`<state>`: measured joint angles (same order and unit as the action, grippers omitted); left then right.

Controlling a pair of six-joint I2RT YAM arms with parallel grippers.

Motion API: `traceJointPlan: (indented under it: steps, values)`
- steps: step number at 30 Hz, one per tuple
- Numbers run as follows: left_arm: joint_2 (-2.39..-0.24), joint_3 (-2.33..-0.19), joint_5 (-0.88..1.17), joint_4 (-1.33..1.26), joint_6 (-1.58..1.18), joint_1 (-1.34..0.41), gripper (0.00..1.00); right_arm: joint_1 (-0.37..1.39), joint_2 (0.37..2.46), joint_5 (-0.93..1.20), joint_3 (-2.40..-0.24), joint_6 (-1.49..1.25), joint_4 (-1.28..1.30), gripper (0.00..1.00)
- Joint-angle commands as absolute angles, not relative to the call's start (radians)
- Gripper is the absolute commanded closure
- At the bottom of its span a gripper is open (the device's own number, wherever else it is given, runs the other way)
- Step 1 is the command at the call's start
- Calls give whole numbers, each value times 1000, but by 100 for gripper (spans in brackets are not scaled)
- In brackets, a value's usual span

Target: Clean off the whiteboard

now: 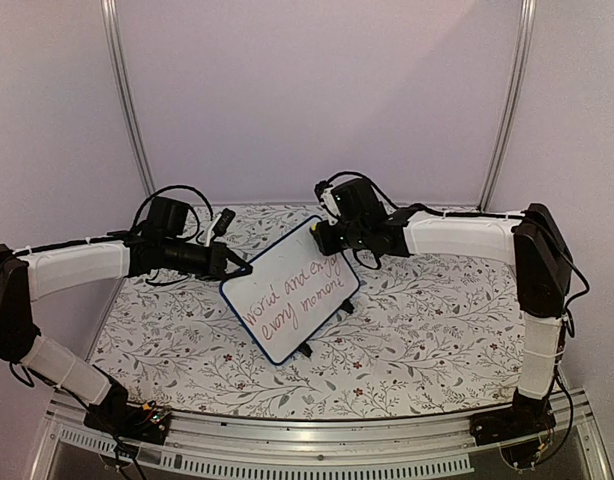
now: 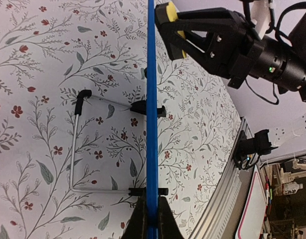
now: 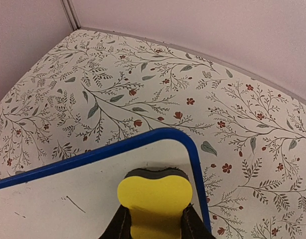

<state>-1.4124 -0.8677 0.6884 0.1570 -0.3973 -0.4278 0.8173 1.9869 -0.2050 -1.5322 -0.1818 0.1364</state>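
Note:
The whiteboard (image 1: pixel 292 290) stands tilted on the floral table, blue-framed, with red handwritten words on its face. My left gripper (image 1: pixel 237 268) is shut on the board's left edge; in the left wrist view the blue frame (image 2: pixel 151 124) runs straight up from between the fingers (image 2: pixel 138 224). My right gripper (image 1: pixel 322 238) is shut on a yellow eraser (image 3: pixel 154 199), whose dark felt face presses against the whiteboard (image 3: pixel 68 199) near its top right corner. The same eraser (image 2: pixel 169 22) shows in the left wrist view beside the frame.
The board's wire stand (image 2: pixel 76 144) with black feet (image 1: pixel 305 349) rests on the floral cloth (image 1: pixel 437 330). Purple walls and two metal poles (image 1: pixel 127 100) close the back. The table's metal front rail (image 1: pixel 317 450) lies near the arm bases.

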Motion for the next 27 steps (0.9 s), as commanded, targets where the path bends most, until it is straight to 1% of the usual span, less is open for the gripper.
traceJointPlan:
  steps: [1,12,27]
  values:
    - [-1384,-865,736,125,-372,-431,100,813,2024,-180,-1560,-159,162,82]
    - [-1387,-867,740,120,-376,-428,100,822,1931,-103,-1346,-217,85,82]
    - [-1388,-865,726,124,-376,-428,100,974,1953,-76,-1385,-253,89,82]
